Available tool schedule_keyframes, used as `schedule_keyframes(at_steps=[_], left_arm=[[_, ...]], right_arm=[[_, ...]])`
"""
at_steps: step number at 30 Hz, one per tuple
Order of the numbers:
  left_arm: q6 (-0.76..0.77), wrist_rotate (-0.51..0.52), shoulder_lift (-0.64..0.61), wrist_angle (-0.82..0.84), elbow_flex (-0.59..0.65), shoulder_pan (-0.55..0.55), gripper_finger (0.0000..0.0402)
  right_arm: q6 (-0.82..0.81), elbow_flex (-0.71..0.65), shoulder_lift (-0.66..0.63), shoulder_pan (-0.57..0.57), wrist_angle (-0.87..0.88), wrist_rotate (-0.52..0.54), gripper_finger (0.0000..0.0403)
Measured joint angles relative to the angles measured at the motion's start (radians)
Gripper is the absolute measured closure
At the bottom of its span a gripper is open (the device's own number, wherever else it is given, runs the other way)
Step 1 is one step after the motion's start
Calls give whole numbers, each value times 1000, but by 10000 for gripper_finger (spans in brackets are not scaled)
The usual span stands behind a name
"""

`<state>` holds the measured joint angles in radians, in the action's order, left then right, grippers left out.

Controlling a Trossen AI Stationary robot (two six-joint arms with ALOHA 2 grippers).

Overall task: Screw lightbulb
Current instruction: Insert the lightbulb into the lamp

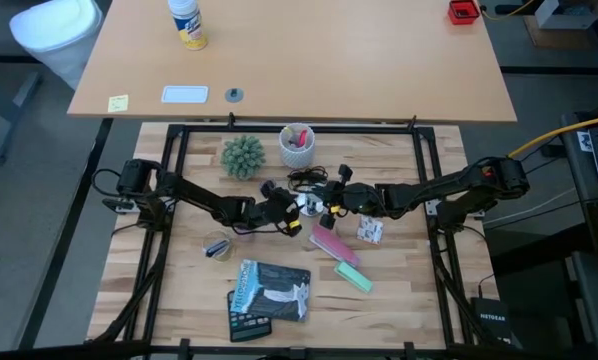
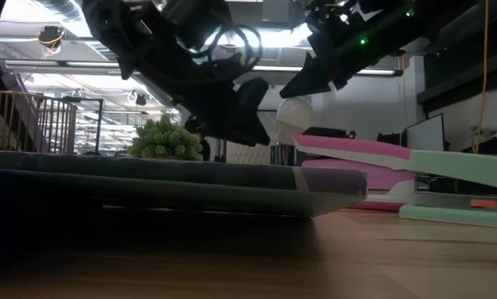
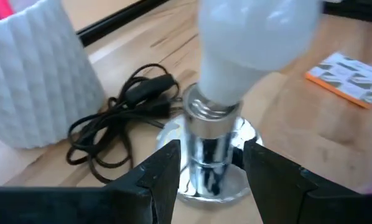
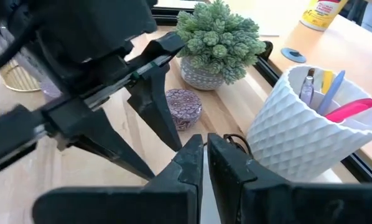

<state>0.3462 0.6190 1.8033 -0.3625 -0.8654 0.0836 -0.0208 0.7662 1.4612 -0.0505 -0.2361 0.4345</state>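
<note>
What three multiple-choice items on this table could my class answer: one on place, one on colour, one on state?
1. The potted plant stands
A. beside the white cup of pens
B. on the pink stapler
C. on the magazine

2. The cord lying by the silver socket is
A. red
B. black
C. white

3. The lightbulb is
A. lying flat on the table
B. inside the cup
C. seated base-down in the silver socket

Key:
1 A: the high view shows the potted plant just left of the white cup of pens.
2 B: the cord is black.
3 C: the lightbulb rises from the silver socket, with the left gripper at the socket and the right gripper close by.
</note>
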Motion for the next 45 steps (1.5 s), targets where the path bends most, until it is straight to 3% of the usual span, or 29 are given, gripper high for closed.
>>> schedule_keyframes(at_steps=[16, 23, 37, 45], left_arm=[[153, -1, 137, -78, 0, -103, 235], [146, -23, 185, -215, -2, -89, 235], [121, -39, 194, -223, -43, -50, 235], [119, -35, 194, -216, -43, -53, 235]], right_arm=[[0, 0, 0, 7, -1, -9, 375], [0, 0, -1, 7, -2, -9, 375], [0, 1, -2, 5, -5, -10, 375], [-9, 2, -2, 4, 2, -62, 375]])
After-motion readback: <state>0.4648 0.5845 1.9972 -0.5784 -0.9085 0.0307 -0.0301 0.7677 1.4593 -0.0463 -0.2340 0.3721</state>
